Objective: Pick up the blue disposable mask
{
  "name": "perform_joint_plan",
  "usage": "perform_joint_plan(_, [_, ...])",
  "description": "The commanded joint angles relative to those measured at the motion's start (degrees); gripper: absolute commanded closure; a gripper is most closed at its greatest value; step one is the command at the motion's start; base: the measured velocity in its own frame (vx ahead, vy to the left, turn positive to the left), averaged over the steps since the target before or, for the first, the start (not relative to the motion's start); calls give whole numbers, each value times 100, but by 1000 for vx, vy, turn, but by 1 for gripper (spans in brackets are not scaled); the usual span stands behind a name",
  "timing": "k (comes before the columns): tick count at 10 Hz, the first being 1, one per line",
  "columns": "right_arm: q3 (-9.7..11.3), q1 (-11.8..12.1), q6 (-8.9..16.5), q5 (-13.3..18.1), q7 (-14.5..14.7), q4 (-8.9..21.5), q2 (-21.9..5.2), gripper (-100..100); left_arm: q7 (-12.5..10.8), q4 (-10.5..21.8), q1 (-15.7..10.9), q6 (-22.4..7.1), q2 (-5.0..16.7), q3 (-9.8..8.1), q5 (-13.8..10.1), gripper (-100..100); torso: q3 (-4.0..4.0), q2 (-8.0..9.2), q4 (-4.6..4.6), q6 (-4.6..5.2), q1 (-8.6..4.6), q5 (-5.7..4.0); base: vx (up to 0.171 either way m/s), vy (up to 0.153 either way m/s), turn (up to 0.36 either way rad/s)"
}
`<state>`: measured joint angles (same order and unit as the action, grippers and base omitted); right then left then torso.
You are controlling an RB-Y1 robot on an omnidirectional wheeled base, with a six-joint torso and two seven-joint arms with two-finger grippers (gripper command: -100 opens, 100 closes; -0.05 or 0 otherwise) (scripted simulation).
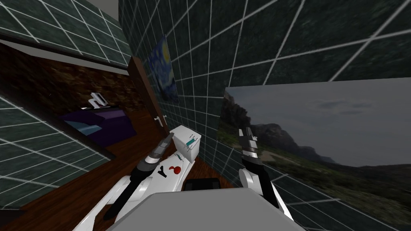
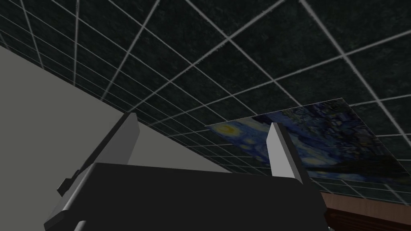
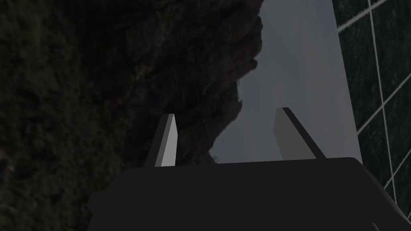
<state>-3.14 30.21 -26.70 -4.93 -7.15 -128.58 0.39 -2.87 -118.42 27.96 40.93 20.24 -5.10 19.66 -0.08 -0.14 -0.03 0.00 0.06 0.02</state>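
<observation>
2 flat blades stand parted on left gripper [image 2: 202,119] and right gripper [image 3: 227,112].

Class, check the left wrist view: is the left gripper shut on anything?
No, the left gripper is open, its two fingers standing far apart with nothing between them.

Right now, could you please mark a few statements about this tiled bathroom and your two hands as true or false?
The left hand is open and empty. True.
The right hand is shut on a cloth. False: it is open and empty, facing the large grey landscape picture.
The walls are plain white. False: the dark green tiled wall has pale grid lines.
A small red mark is on a white surface. True.
</observation>
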Motion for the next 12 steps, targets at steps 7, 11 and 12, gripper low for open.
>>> perform_joint_plan(7, [0, 0, 0, 0, 0, 0, 0, 0, -959, 1028, 31, 391, 1193, -433, 897, -100, 0, 1, 0, 0, -7, -2, 31, 2, -145])
perform_joint_plan(11, [0, 0, 0, 0, 0, 0, 0, 0, -1334, 1416, 72, 526, 1736, -526, 1239, -100, 1, 2, 1, 0, -15, -3, 23, -17, -122])
perform_joint_plan(12, [0, 0, 0, 0, 0, 0, 0, 0, -1525, 1611, 99, 592, 1960, -558, 1410, -100, 3, 5, 1, -3, -16, -4, 14, -28, -164])
